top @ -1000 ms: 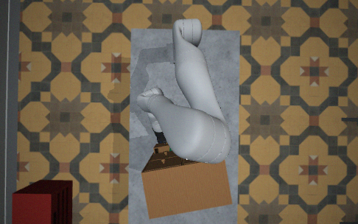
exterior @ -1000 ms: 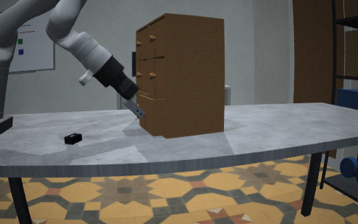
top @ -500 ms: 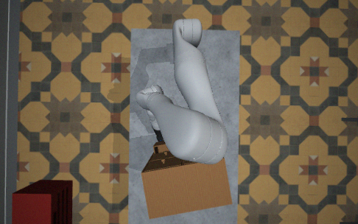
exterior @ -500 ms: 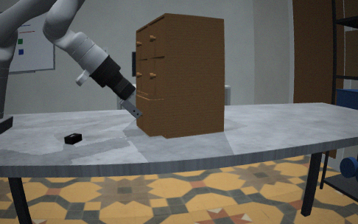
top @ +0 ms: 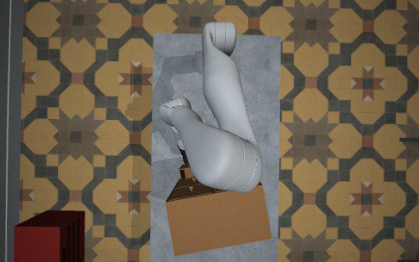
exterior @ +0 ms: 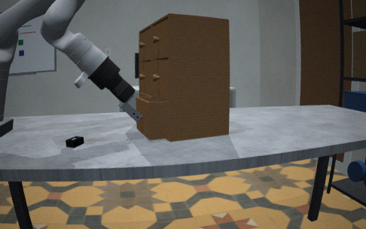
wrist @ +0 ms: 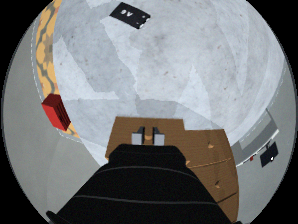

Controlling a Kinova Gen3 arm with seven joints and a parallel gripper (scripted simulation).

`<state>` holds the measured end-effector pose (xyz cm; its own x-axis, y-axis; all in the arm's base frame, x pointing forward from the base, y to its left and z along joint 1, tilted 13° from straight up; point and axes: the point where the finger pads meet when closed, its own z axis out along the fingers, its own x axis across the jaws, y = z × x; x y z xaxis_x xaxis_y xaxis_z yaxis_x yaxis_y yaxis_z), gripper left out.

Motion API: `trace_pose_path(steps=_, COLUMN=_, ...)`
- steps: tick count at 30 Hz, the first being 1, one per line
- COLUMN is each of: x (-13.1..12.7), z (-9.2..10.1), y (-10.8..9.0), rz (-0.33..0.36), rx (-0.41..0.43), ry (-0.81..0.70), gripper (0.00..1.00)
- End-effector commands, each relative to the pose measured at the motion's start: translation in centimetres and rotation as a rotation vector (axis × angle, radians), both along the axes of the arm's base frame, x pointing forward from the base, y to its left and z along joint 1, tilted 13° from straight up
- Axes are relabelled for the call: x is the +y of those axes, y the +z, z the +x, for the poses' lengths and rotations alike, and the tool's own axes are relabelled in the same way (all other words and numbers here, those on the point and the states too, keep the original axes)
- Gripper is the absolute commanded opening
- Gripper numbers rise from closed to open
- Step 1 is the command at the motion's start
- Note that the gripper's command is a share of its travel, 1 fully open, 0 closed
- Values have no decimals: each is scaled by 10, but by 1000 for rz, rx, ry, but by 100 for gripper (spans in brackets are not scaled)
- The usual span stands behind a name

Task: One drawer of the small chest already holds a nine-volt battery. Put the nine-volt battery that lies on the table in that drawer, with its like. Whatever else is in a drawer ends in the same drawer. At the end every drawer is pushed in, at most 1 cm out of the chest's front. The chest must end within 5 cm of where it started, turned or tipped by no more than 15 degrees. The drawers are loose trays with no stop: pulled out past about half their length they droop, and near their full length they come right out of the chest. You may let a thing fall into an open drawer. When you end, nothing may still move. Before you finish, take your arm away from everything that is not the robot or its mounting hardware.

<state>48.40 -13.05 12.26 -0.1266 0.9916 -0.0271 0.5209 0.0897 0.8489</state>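
Note:
The wooden chest [exterior: 188,75] [top: 220,220] [wrist: 214,156] stands on the grey table [exterior: 282,128], with its knobbed drawer fronts facing the arm. A bottom drawer [exterior: 152,117] [top: 186,186] [wrist: 125,137] sticks a short way out of the front; what lies in it is unclear. My gripper [exterior: 136,114] [wrist: 148,132] is down at that drawer's front, fingers narrow and closed on its knob, which is hidden by the fingers. The black nine-volt battery [exterior: 74,141] [wrist: 129,14] lies flat on the table, well away from the chest and the gripper. In the top view the arm hides it.
The other drawers [exterior: 148,60] sit flush in the chest. A red box [top: 47,237] [wrist: 55,112] stands on the floor beside the table. The table's edge runs close to the chest's left side [top: 152,207].

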Motion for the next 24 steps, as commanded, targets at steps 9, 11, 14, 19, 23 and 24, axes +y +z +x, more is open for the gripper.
trace_pose_path(steps=9, x=-2, z=-7, y=-2, rz=0, rx=2, ry=-3, gripper=37)
trace_pose_path(steps=11, x=-2, z=-8, y=-2, rz=0, rx=2, ry=-3, gripper=37)
trace_pose_path(steps=14, x=-2, z=-8, y=-2, rz=0, rx=2, ry=-3, gripper=37)
trace_pose_path(steps=19, x=-2, z=-10, y=-3, rz=0, rx=2, ry=-3, gripper=37)
trace_pose_path(steps=23, x=-3, z=-12, y=-3, rz=0, rx=2, ry=-3, gripper=37)
trace_pose_path(steps=24, x=-3, z=-12, y=-3, rz=0, rx=2, ry=-3, gripper=37)
